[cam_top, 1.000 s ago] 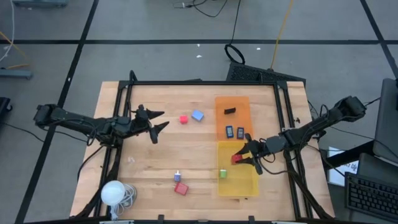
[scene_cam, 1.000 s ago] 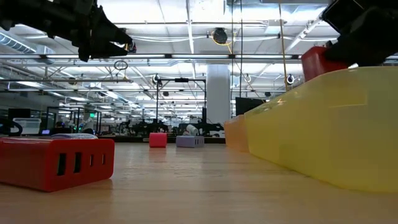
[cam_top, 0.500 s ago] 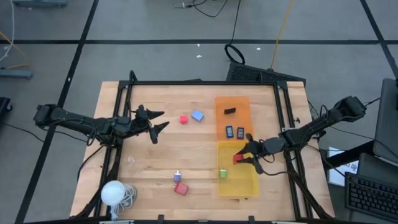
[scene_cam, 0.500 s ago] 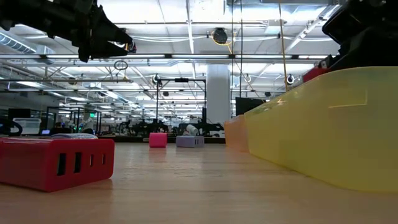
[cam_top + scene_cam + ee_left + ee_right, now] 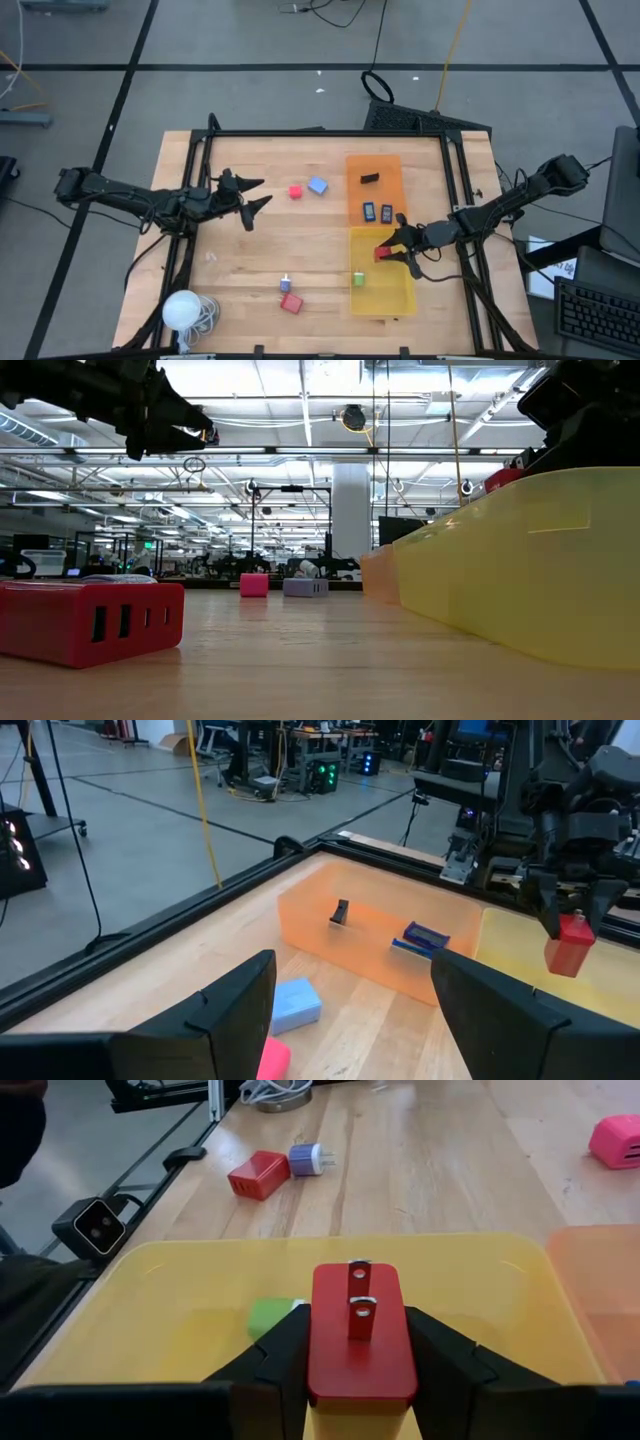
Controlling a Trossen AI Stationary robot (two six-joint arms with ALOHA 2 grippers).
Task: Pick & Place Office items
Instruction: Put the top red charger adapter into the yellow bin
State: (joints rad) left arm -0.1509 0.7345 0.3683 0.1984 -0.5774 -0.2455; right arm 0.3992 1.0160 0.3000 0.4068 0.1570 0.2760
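Right now my right gripper (image 5: 392,253) has its jaws clamped on a red charger block (image 5: 358,1330), prongs pointing up in the right wrist view, and it hangs over the yellow tray (image 5: 400,292) near that tray's far end. A green piece (image 5: 358,279) lies inside the same tray, just beside the held block.

My left gripper (image 5: 256,195) sits above the bare wood on the left part of the table (image 5: 250,255) with its jaws well apart and nothing between them. Ahead of it rest a pink block (image 5: 295,192) and a light-blue block (image 5: 318,185), close together.

The orange tray (image 5: 355,190) butts against the yellow one and holds a black piece (image 5: 370,179) and two dark blue-edged pieces (image 5: 369,211) side by side. Open wood stretches between the two arms. Near the front edge lie a red block (image 5: 291,303) and a small white-and-purple plug (image 5: 285,285), with a white ball (image 5: 181,310) and its cord at the front left corner.

From the low view the yellow wall hides only the low part of the right gripper, and I cannot make out the tray's contents there.
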